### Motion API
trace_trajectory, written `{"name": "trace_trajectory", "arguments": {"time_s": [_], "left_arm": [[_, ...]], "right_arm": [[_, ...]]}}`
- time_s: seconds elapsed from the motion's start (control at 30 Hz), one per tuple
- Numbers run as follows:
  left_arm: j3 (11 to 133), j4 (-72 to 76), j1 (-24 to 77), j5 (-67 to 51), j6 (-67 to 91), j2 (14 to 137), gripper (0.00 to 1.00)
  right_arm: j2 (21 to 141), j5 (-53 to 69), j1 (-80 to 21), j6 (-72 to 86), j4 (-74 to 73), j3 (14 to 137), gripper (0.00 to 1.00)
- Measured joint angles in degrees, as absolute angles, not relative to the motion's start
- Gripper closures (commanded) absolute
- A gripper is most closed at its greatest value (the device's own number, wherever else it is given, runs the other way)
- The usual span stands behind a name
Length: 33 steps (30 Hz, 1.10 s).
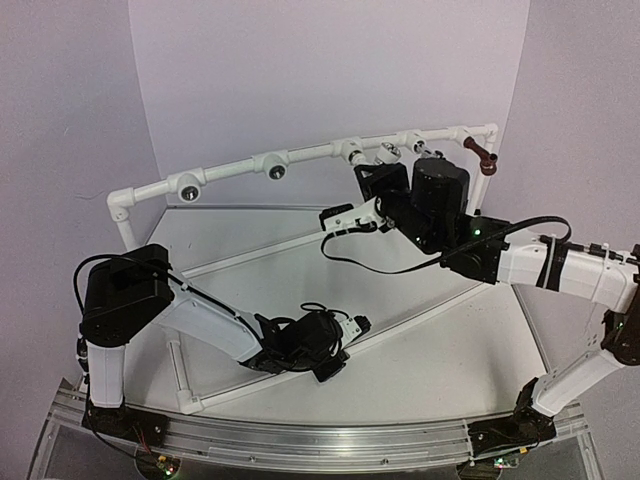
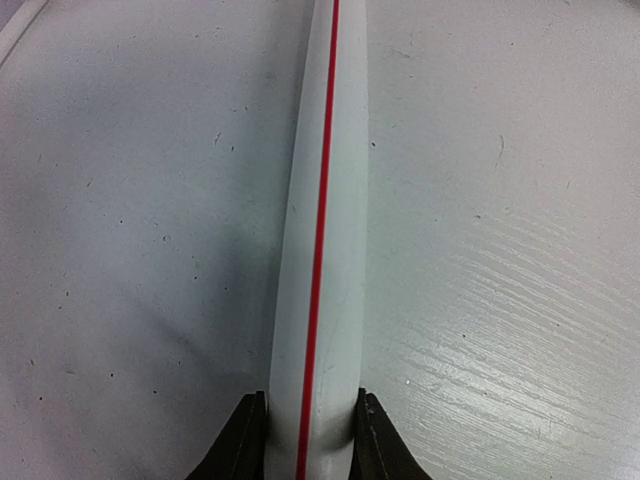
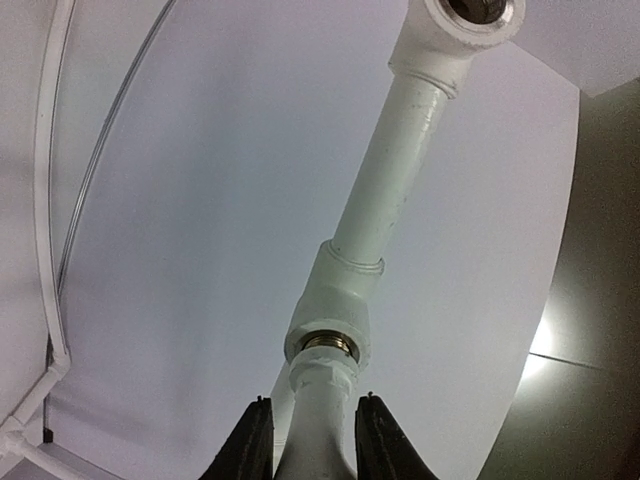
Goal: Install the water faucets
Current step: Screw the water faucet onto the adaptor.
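Up at the raised rail of the white pipe frame (image 1: 310,153), my right gripper (image 3: 312,405) is shut on the white faucet (image 3: 325,395). Its threaded end sits in the brass-lined mouth of a tee socket (image 3: 335,300). In the top view this gripper (image 1: 362,168) is just below the rail, at the white faucet (image 1: 352,153). A small silver faucet (image 1: 388,152) sticks out of the rail beside it. The dark red-brown faucet (image 1: 483,155) hangs at the rail's right corner. My left gripper (image 2: 310,402) is shut on a low white pipe with a red stripe (image 2: 325,230) lying on the table.
Two tee sockets with dark holes (image 1: 188,188) (image 1: 277,168) face forward on the left part of the rail. Another socket (image 3: 475,15) shows farther along the pipe in the right wrist view. The right arm's black cable (image 1: 400,265) hangs over the table (image 1: 430,350).
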<state>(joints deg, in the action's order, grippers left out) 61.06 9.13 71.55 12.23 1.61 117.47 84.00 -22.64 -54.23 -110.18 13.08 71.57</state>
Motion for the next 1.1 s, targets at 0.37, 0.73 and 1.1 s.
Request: {"name": "trace_trajectory", "arguments": {"time_s": [0.37,0.73,1.1], "left_arm": [[61.1,9.1,71.5,12.2,1.6,117.5,1.0],[61.1,9.1,71.5,12.2,1.6,117.5,1.0],[61.1,9.1,71.5,12.1,1.6,117.5,1.0]], "right_arm": [[86.9,-29.9,-56.6,-90.9,21.0,71.6,1.0],[89.7,-38.9,-57.5,-39.9,14.6,78.4,1.0],[89.3,-38.4,-56.3,20.0,4.2,82.6,1.0]]}}
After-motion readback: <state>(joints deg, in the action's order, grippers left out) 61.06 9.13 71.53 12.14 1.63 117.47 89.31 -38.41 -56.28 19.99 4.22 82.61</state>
